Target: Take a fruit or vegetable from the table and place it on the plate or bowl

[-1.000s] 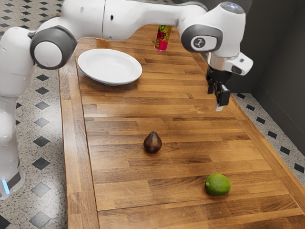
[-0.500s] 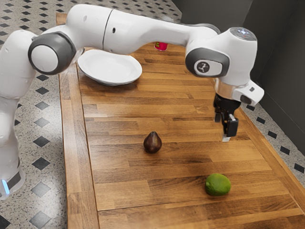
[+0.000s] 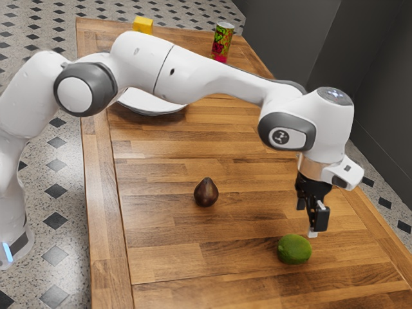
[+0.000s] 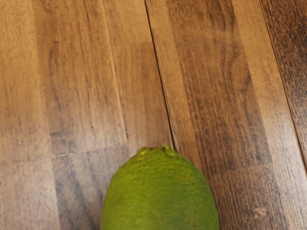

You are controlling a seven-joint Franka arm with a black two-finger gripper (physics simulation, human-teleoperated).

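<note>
- Lime (image 3: 294,249) lies on the table (image 3: 167,219) near its front end, just beneath your pincer (image 3: 309,219), which hangs spread and empty.
- Centre over the lime's narrower width before you descend; its round skin looks likely to roll.
- Plate (image 3: 151,108) sits well apart, partly behind the arm.

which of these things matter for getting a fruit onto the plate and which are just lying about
For the job: lime by the claw, dark fruit, white plate.
Lying about: colourful can, yellow block.
</note>
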